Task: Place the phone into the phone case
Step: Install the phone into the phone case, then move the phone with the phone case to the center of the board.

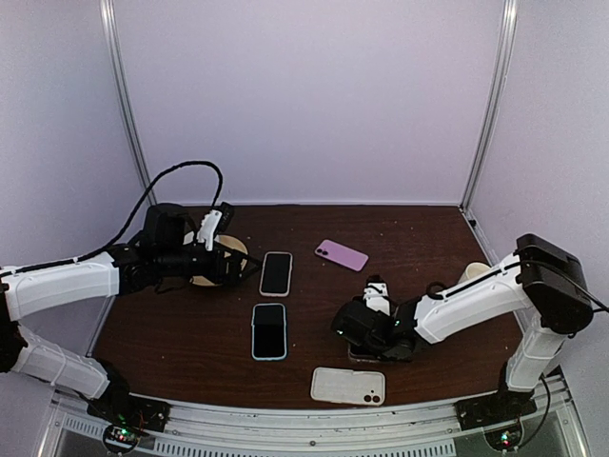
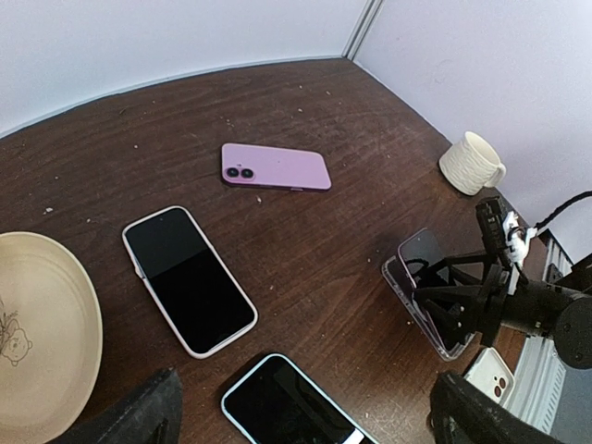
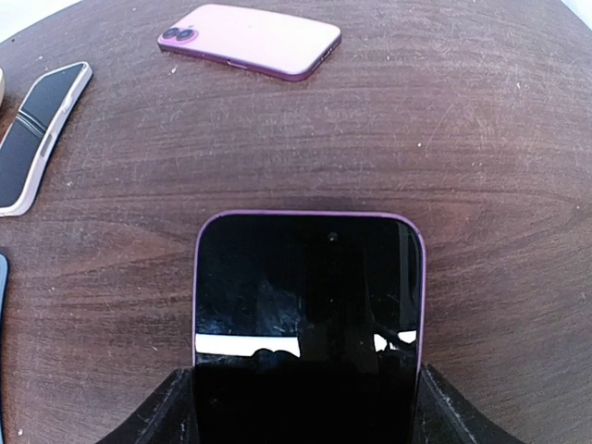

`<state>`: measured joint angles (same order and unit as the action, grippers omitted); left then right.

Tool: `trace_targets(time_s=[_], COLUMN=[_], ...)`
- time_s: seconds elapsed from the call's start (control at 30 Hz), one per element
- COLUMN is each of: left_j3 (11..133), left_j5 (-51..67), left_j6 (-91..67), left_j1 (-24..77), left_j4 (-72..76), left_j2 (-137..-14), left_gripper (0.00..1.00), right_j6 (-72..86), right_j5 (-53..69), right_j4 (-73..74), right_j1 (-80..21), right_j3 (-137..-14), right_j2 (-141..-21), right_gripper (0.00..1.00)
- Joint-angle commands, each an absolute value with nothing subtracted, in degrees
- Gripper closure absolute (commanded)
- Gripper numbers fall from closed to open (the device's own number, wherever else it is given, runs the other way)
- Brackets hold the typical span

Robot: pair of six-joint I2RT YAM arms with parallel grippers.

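The left hand [image 1: 217,249] is held wide open, with nothing between its fingers, over the edge of a cream plate [image 2: 37,324]. Just to the right of that hand a white-cased phone [image 2: 188,277] is laid screen up on the brown surface [image 1: 428,238], with a blue-cased phone [image 1: 269,330] nearer the arm bases. Further right, a pink phone [image 2: 276,167] is laid face down. The right hand [image 3: 305,407] is closed partway on the phone [image 3: 310,287], which is gripped by its long edges, screen up and tilted. Under it the edge of a clear case [image 2: 418,298] is seen, though contact cannot be judged. A white case [image 1: 347,385] is laid nearer the arm bases than that hand, and a ribbed mug [image 2: 472,162] is stood to its right.
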<state>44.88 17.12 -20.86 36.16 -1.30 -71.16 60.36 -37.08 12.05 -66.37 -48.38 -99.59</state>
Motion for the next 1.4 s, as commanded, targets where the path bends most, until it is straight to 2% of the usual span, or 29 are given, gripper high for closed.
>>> trace_targets(time_s=[0.0,0.13,0.17,0.2,0.27,0.37,0.43,0.5,0.83,1.0,1.13,1.23,1.37], left_j3=[46.0,46.0,46.0,46.1,46.1,46.2,46.2,46.2,46.2,46.2,46.2,46.3,46.3], left_j5=[17.0,17.0,17.0,16.9,16.8,16.8,16.8,16.8,16.6,16.7,16.8,17.0,16.9], left_j6=[-19.6,-19.5,-19.5,-19.5,-19.5,-19.4,-19.4,-19.3,-19.0,-19.0,-19.0,-19.1,-19.2], left_j1=[36.1,36.1,36.1,36.1,36.1,36.1,36.1,36.1,36.0,36.0,36.0,36.0,36.0], left_j4=[0.4,0.4,0.4,0.4,0.4,0.4,0.4,0.4,-1.2,-1.2,-1.2,-1.3,-1.3], left_j2=[-70.5,-70.5,-70.5,-70.5,-70.6,-70.6,-70.6,-70.6,-70.3,-70.3,-70.3,-70.6,-70.5], left_gripper=[0.02,0.02,0.02,0.02,0.02,0.02,0.02,0.02,0.02,0.03,0.03,0.02,0.03], right_j6=[61.9,63.4,64.0,64.6,65.1,65.2,65.0,64.5,57.8,48.4,45.4,47.2,48.7], right_j5=[-35.8,-34.7,-34.5,-34.4,-34.2,-34.0,-34.1,-34.0,-33.2,-25.2,-14.8,-9.2,-4.9], right_j4=[14.3,15.9,16.9,17.4,17.4,17.6,18.4,19.0,21.8,29.6,35.2,40.6,37.6], right_j1=[-67.5,-67.5,-67.5,-67.5,-67.5,-67.5,-67.4,-67.3,-67.1,-66.8,-64.1,-60.3,-57.7], right_j3=[-49.2,-49.6,-49.9,-50.0,-49.8,-49.9,-50.5,-51.1,-52.7,-57.6,-56.9,-57.3,-53.4], right_j2=[-101.3,-102.2,-102.4,-102.6,-102.7,-102.4,-102.4,-102.4,-96.7,-92.6,-88.2,-88.0,-86.9], right_gripper=[1.0,1.0,0.96,0.86,0.61,0.32,0.17,0.09,0.01,0.0,0.01,0.11,0.42])
